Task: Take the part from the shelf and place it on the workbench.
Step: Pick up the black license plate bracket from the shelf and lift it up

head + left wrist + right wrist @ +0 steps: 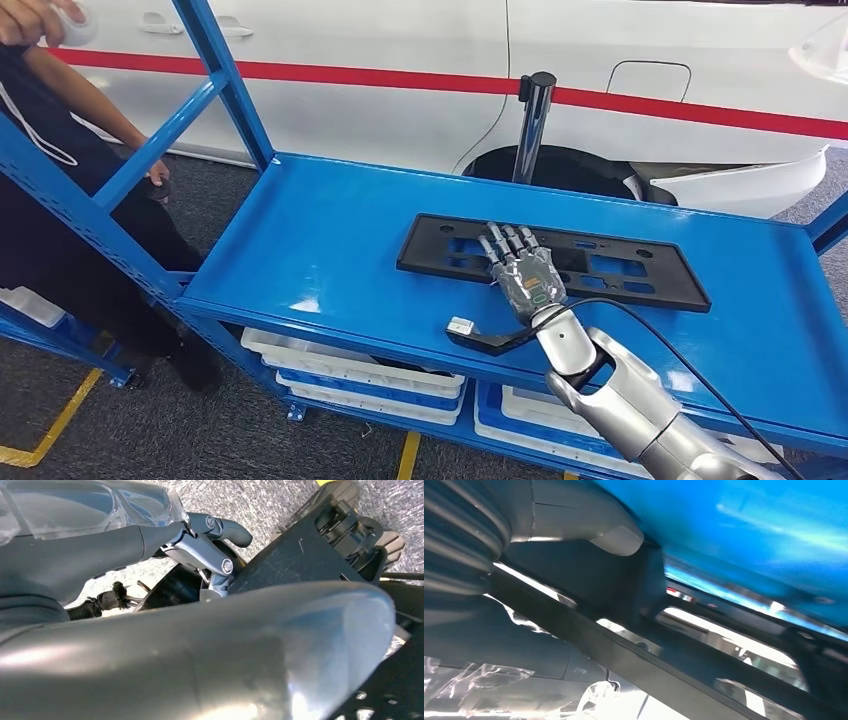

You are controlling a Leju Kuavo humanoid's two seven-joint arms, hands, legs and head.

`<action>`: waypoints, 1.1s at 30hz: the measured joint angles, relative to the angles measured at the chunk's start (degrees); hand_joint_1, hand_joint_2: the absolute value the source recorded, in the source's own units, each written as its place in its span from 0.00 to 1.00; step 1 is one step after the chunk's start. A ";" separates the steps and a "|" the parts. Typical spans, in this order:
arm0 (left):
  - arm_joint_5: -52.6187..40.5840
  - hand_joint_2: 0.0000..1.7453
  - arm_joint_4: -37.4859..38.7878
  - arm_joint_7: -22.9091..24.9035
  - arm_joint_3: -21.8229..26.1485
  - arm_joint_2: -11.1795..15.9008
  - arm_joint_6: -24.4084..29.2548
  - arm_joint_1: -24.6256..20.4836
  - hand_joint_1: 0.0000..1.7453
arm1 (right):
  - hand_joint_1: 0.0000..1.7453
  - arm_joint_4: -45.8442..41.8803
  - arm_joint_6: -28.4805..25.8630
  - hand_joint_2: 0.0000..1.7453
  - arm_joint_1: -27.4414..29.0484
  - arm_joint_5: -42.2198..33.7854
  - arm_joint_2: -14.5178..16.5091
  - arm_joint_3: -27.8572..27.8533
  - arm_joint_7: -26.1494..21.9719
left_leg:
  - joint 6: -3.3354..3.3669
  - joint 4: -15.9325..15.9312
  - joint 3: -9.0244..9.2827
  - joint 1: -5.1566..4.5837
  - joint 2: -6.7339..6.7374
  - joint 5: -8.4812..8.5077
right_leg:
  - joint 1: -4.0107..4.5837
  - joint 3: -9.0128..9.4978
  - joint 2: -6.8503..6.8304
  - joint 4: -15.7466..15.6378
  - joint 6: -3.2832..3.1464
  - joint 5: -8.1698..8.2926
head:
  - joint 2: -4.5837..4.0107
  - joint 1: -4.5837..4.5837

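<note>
The part (600,265) is a flat black rectangular frame with cut-outs. It is tilted on the blue shelf (320,240), its near edge raised, right of its middle. My right hand (525,270) reaches in over the part's near edge with its fingers (510,242) stretched flat on top of it. In the right wrist view the part's dark bar (649,665) runs between the grey thumb (614,535) and the film-wrapped fingers (499,690); a closed grip is not visible. My left hand (210,555) hangs low over the floor, holding nothing.
A person in dark clothes (60,200) stands at the shelf's left end, beside the blue uprights (225,80). A white car with a red stripe (600,60) and a chrome post (530,125) stand behind the shelf. White bins (350,370) fill the lower level.
</note>
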 joint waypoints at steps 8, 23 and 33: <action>0.73 0.00 0.08 -0.03 -0.02 0.14 0.23 -0.07 0.00 | 1.00 2.42 0.04 1.00 -1.40 -2.23 -0.31 -2.06 0.83 | -1.65 5.13 -2.03 0.02 -0.13 -3.54 | -0.53 5.43 0.13 -10.88 -1.65 3.62 | -0.01 -0.08; 2.18 0.00 0.11 -1.13 0.01 0.28 0.20 0.07 0.00 | 1.00 3.25 -0.39 1.00 -1.69 -3.39 -0.40 -2.59 0.00 | -0.50 -0.52 0.93 0.44 -0.03 -0.66 | -0.58 5.14 0.18 -10.79 -0.22 3.41 | 0.00 -0.08; 3.92 0.00 0.14 -2.58 0.11 0.34 1.40 1.16 0.00 | 1.00 -4.79 -6.86 1.00 3.57 -4.82 -0.68 -2.53 -0.52 | -1.12 1.39 0.74 0.30 -0.09 -2.03 | -0.88 4.58 0.11 -8.78 0.27 3.17 | 0.00 0.02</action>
